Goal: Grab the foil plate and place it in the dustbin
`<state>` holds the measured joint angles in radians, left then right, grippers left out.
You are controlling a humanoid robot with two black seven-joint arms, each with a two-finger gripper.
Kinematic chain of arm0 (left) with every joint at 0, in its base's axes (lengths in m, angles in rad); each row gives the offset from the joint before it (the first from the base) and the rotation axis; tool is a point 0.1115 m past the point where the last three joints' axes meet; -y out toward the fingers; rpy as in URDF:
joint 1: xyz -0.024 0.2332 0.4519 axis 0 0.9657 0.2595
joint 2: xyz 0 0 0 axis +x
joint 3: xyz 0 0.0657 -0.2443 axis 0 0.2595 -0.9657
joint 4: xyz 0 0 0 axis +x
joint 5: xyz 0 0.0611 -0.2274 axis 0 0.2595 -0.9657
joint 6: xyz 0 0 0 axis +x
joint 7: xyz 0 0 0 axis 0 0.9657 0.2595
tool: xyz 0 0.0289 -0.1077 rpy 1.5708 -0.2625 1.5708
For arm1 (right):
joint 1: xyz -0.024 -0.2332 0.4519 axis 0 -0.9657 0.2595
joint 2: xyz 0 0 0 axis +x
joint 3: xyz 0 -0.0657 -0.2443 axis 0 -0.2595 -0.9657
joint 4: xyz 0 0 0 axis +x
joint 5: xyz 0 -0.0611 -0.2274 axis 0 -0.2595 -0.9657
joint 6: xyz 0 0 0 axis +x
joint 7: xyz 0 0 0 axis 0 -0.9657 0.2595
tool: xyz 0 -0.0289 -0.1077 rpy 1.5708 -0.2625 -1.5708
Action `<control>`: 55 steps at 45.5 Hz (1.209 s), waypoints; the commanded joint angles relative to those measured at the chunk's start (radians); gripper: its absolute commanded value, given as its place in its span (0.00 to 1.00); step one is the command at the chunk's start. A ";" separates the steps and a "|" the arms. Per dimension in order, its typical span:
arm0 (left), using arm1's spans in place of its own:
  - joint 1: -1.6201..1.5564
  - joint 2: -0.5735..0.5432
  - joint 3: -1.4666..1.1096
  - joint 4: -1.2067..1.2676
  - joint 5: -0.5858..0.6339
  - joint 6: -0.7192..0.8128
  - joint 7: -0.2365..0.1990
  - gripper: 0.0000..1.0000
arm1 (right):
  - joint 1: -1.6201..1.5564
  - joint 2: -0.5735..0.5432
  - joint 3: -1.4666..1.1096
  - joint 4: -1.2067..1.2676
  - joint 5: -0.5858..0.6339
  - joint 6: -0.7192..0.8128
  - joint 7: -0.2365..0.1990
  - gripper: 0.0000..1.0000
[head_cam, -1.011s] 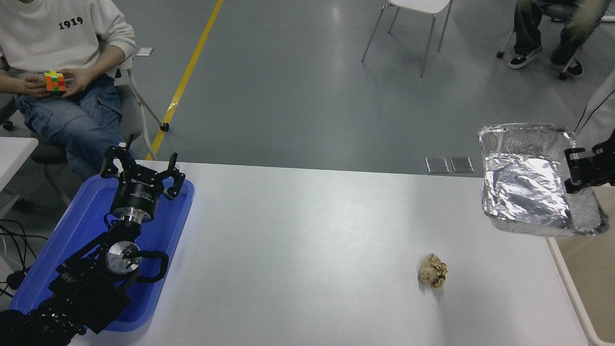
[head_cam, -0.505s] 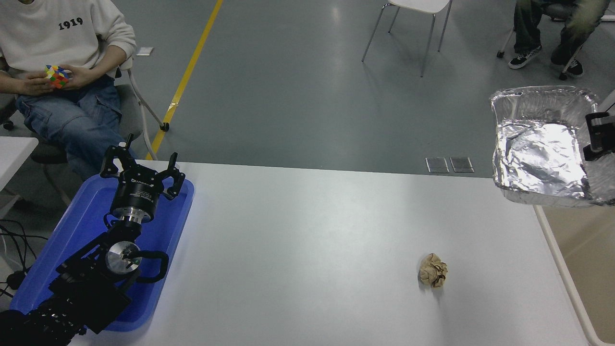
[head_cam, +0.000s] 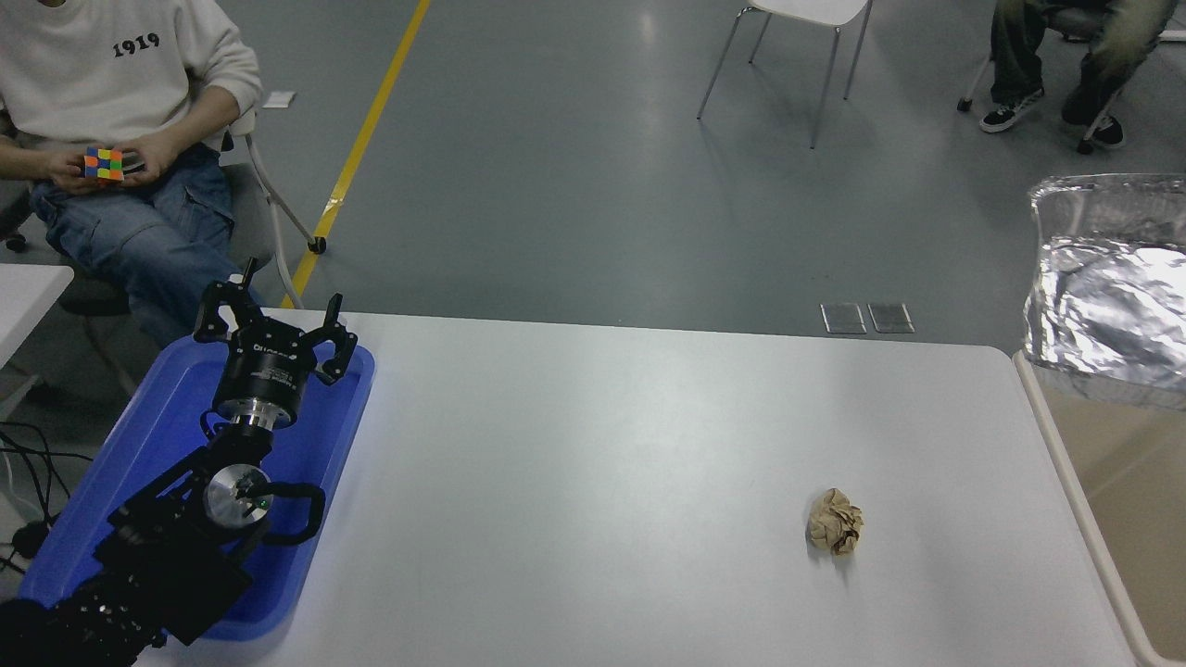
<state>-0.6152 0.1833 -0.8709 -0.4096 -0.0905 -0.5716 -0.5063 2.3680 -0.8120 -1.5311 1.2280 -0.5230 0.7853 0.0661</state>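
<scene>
so the foil plate is up in the air at about 3 o'clock in the head view, past the right end of the white table and hanging over the beige dustbin, which only shows as a thick rim and tan inside running down toward 4–5 o'clock. part of the plate is cut off by the frame edge.

my read is this is the carry-and-drop step, nearly at the end. to do it well: get the plate's whole footprint inside the bin rim before letting go, since its near-left corner looks close to the rim line. lower it a bit first too, foil is light and floppy and can sail or catch the rim and tip back onto the table.

the right gripper isn't in the picture at all, so i can't say how it's gripping or how wide it is. the plate is clearly not resting on anything visible, so something off-frame presumably has it.

the left gripper sits parked at 8 o'clock over the blue tray, fingers spread apart, holding nothing. the crumpled brown paper ball sits alone on the table around 5 o'clock.
</scene>
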 commanded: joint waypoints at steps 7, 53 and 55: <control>0.000 0.001 0.001 0.000 0.000 0.001 0.000 1.00 | -0.321 -0.160 0.025 -0.220 0.008 -0.079 -0.002 0.00; 0.000 0.001 0.001 0.000 0.000 0.001 0.000 1.00 | -1.612 0.040 0.911 -1.058 0.339 -0.583 -0.006 0.00; 0.000 0.001 0.000 0.000 0.000 0.001 0.000 1.00 | -1.636 0.063 0.925 -1.085 0.336 -0.603 -0.006 0.00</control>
<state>-0.6152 0.1833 -0.8709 -0.4091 -0.0906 -0.5706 -0.5062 0.9742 -0.8661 -0.7999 0.4037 -0.1915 0.2228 0.0604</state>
